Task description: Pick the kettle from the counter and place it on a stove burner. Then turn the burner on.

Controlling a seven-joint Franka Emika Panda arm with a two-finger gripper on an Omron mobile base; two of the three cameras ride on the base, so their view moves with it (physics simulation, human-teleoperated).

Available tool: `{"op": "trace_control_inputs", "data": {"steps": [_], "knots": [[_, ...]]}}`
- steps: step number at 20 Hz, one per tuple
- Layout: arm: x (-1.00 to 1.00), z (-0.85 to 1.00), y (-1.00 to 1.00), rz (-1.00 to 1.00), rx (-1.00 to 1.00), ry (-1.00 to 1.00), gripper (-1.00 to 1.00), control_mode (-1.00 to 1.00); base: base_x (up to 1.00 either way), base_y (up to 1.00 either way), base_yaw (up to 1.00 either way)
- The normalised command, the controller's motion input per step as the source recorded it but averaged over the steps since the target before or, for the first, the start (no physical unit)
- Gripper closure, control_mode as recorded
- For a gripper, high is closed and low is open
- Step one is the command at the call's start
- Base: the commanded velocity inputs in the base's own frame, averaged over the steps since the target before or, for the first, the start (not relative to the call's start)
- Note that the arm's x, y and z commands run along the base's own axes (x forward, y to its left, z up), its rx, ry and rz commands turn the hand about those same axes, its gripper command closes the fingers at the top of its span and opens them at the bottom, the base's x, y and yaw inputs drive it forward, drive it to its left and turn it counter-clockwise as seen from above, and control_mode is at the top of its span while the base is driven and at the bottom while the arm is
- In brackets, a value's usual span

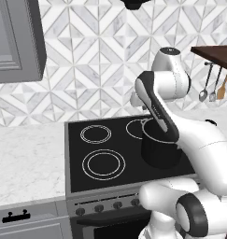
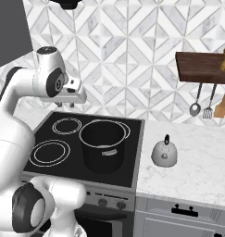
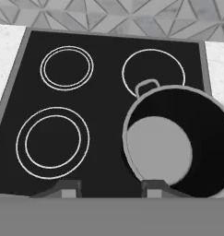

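The tool [image 3: 109, 186] is seen in the hand view as two small dark tips standing apart with nothing between them, held high above the black glass cooktop [image 3: 104, 106] and looking down on it. In the right base view the tool [image 2: 65, 104] is carried at the end of the white arm, over the rear left of the cooktop [image 2: 72, 139].

A large black pot [image 2: 103, 145] is set on the front right of the glass, partly covering one ring mark. The large double-ring stove burner [image 3: 52, 143] is seen bare at the front left, and a smaller double ring [image 3: 67, 67] behind it.

The kettle [image 2: 164, 153] is found upright on the pale marbled desk [image 2: 197, 171] to the right of the stove, well apart from the tool and from the pot.

Grey drawer fronts with dark handles [image 2: 184, 211] are fitted below the desk, and a row of knobs [image 2: 110, 203] along the stove front. The wall [image 2: 132, 51] is tiled in a white and grey geometric pattern. A dark wooden shelf [image 2: 202, 67] is mounted at the right, with utensils [image 2: 207, 104] hung beneath it. A grey wall cabinet [image 1: 17, 39] is seen at the upper left.
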Motion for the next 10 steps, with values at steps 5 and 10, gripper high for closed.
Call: {"op": "trace_control_inputs", "data": {"steps": [5,10], "knots": [[-0.32,0.00,-0.32,0.00,0.00,0.00,-1.00,-1.00,0.00,0.00,0.00],[-0.57,0.00,-0.98,-0.12,0.02,0.00,-1.00,-1.00,0.00,0.00,0.00]]}}
